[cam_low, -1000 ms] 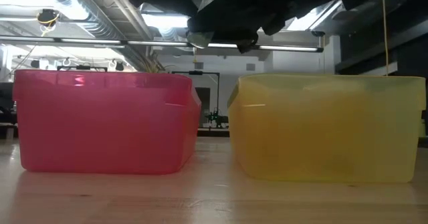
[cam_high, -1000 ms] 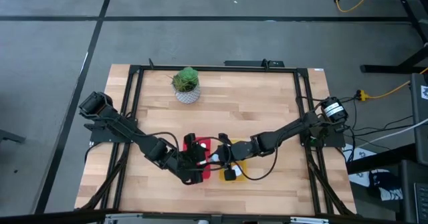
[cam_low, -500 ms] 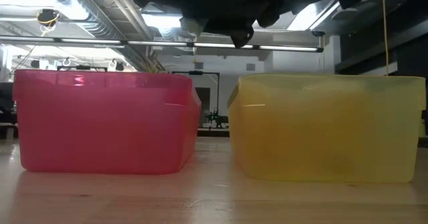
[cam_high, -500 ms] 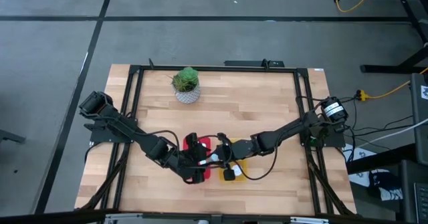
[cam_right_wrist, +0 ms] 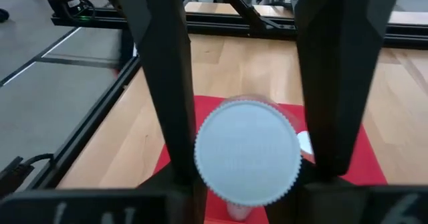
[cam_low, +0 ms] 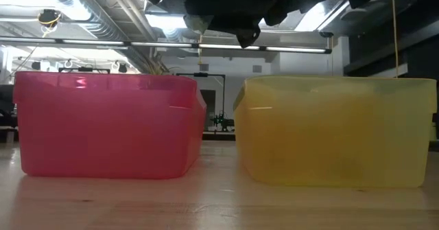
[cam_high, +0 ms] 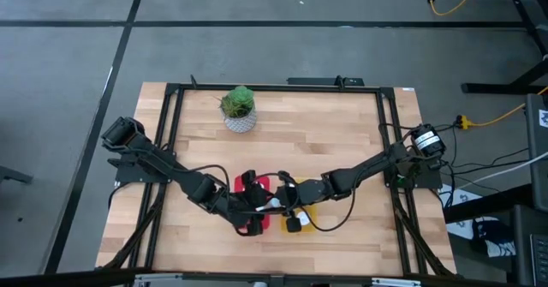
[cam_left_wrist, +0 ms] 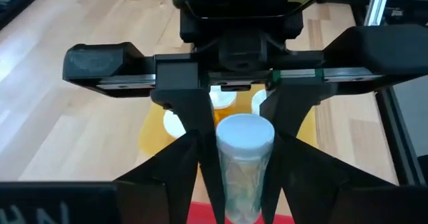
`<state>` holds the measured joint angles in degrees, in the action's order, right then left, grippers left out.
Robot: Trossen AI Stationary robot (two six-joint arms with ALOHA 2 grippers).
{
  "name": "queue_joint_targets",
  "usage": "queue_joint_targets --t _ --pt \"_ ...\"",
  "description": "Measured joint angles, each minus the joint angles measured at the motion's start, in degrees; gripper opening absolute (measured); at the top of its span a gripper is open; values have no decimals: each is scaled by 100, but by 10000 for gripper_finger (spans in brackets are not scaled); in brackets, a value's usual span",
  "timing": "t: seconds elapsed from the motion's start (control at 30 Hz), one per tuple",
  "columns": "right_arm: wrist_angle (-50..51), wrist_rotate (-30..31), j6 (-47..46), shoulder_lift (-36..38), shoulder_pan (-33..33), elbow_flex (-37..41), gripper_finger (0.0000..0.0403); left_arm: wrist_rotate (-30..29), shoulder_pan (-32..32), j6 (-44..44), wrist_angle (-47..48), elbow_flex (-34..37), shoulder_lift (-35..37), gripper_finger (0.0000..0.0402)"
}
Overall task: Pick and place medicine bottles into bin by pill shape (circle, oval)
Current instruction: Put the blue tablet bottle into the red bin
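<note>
Both arms meet over the two bins near the front edge of the surface (cam_high: 342, 141). Left gripper (cam_high: 254, 203) hangs above the red bin (cam_high: 268, 184), jaws part open, closing around a clear medicine bottle (cam_left_wrist: 243, 167) with a white cap, held by the right gripper. Right gripper (cam_high: 291, 203) is over the red bin, just beside the left one; jaws pinching the white-capped bottle (cam_right_wrist: 247, 152), cap facing the wrist camera. Left wrist view shows more white-capped bottles (cam_left_wrist: 175, 122) lying in the yellow bin, at least one with an orange body, count hard to tell. Low view: red bin (cam_low: 106, 123) and yellow bin (cam_low: 336, 130) stand side by side, apart, arms dark overhead. Potted plant (cam_high: 239, 107) sits near the back edge, well apart from the bins.
</note>
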<state>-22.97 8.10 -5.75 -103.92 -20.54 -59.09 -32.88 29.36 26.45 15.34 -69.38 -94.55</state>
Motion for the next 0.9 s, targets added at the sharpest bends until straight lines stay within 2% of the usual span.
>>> queue_joint_targets --t 0.5,0.9 --pt "305 39 -135 -4 8 24 104 110 -145 -8 -182 -9 -252 177" --pt "438 50 -192 -2 20 0 107 108 -144 -12 -106 -9 -248 132"
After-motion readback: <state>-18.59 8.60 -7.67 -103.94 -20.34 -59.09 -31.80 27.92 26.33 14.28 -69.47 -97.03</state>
